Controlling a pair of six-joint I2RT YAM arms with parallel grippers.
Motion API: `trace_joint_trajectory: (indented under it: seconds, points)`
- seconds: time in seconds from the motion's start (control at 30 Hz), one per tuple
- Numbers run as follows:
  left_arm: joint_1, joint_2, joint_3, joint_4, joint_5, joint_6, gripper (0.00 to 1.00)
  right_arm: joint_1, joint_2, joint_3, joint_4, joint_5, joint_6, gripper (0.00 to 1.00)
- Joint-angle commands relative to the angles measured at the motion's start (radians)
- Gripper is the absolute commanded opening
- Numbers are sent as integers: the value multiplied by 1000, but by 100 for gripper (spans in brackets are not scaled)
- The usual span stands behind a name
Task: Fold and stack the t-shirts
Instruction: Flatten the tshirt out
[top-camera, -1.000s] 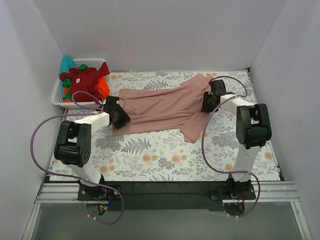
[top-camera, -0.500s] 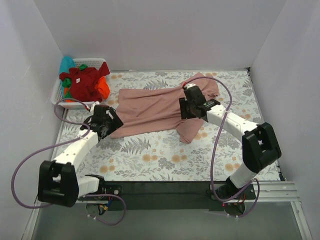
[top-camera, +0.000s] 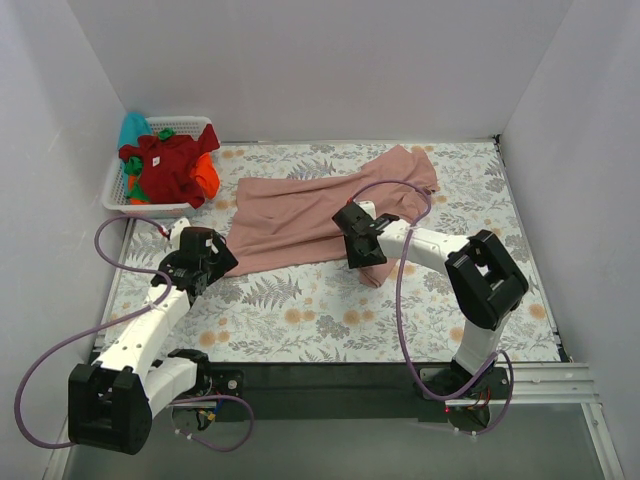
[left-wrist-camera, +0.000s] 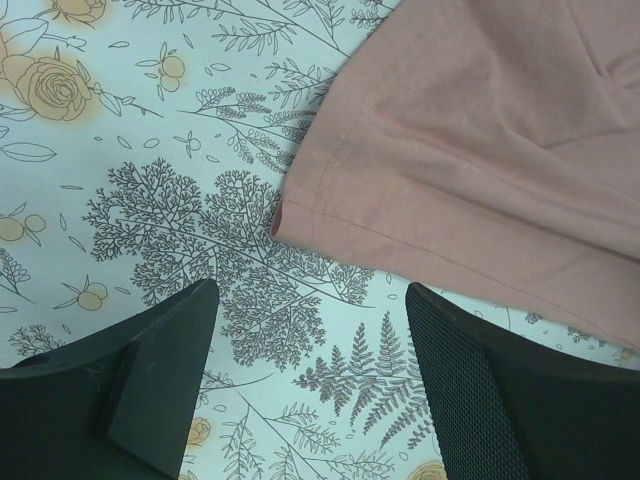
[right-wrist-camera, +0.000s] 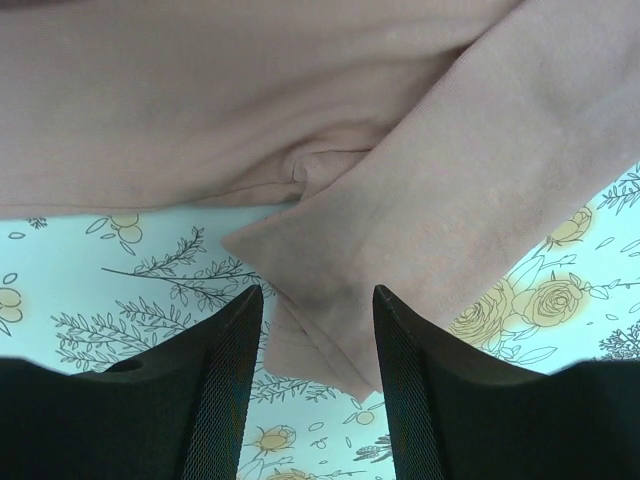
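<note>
A dusty-pink t-shirt (top-camera: 300, 210) lies spread across the floral table cloth, one sleeve reaching far right and the other folded down at the front (top-camera: 378, 262). My left gripper (top-camera: 216, 260) hovers just off the shirt's near-left hem corner (left-wrist-camera: 300, 215), open, with only cloth pattern between its fingers (left-wrist-camera: 160, 370). My right gripper (top-camera: 364, 250) stands open over the front sleeve (right-wrist-camera: 400, 250), whose folded end lies under the gap in my right gripper (right-wrist-camera: 318, 375). The dark red t-shirt (top-camera: 165, 165), the orange one (top-camera: 207, 176) and the teal one (top-camera: 133, 128) are piled in the basket.
The white slatted basket (top-camera: 114, 192) sits at the far left corner against the wall. White walls close the table on three sides. The floral table cloth (top-camera: 300, 320) shows bare in front of the shirt, and cables loop beside both arms.
Both grippers have opened and let go of the pink shirt. The left arm drew back toward the near left; the right arm swung left from the far sleeve to the front sleeve.
</note>
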Motion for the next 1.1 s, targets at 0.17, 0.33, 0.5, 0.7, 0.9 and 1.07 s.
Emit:
trace_joint_trajectory:
  seconds: [0.17, 0.33, 0.5, 0.7, 0.9, 1.07]
  points:
    - [3, -14, 6, 22, -19, 20, 75, 38, 18, 105, -16, 113, 111, 55]
    - [3, -16, 9, 23, -17, 21, 75, 46, 70, 139, -25, 141, 137, 54]
    - [3, -25, 8, 25, -14, 20, 75, 50, 117, 174, -54, 182, 165, 52]
    - [3, -27, 5, 26, -5, 21, 75, 52, 139, 170, -67, 204, 179, 46]
    - [3, -25, 6, 29, -2, 21, 75, 56, 101, 154, -67, 212, 174, 27]
    - [3, -19, 4, 29, 0, 23, 75, 56, 52, 130, -68, 193, 167, 14]
